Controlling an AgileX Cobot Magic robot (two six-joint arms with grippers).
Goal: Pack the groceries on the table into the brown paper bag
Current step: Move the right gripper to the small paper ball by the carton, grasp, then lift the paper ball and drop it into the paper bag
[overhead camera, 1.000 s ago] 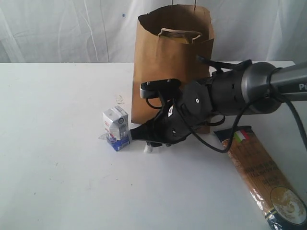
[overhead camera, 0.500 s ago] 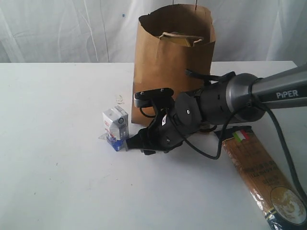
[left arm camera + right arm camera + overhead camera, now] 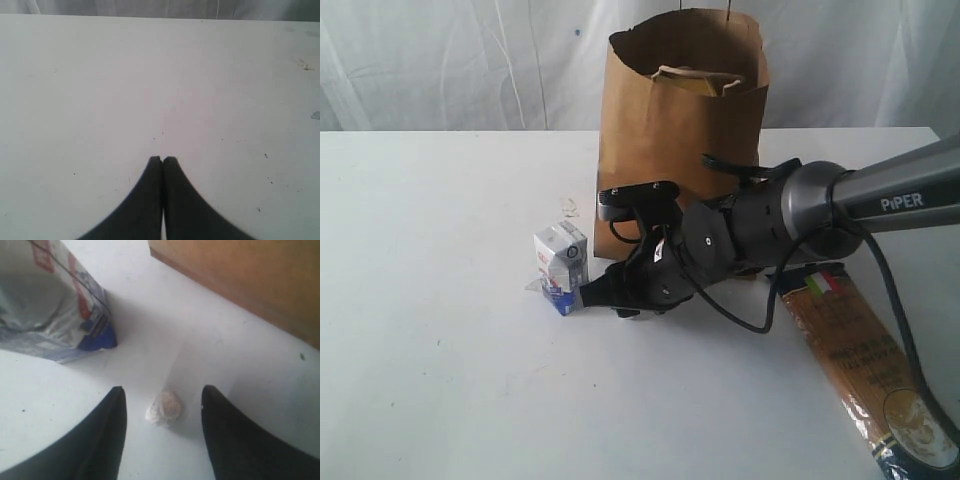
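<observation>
One carton (image 3: 561, 266), one spaghetti packet (image 3: 865, 370) — one paper bag (image 3: 670, 130).

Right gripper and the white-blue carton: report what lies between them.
Right wrist view: only bare table; a white crumb sits between the fingers.

Staged robot lab set-up

A plain white table (image 3: 440, 380) fills the view, and a pleated white curtain (image 3: 440, 60) hangs as a backdrop behind its far edge. A grey arm (image 3: 880, 200) lettered PIPER reaches in over the right edge, with a black cable (image 3: 757, 327) looping off it. The few groceries sit like props: a paper bag (image 3: 670, 150) toward the far edge, a carton (image 3: 560, 262) near the middle, and a spaghetti packet (image 3: 860, 360) at the near right corner.
</observation>
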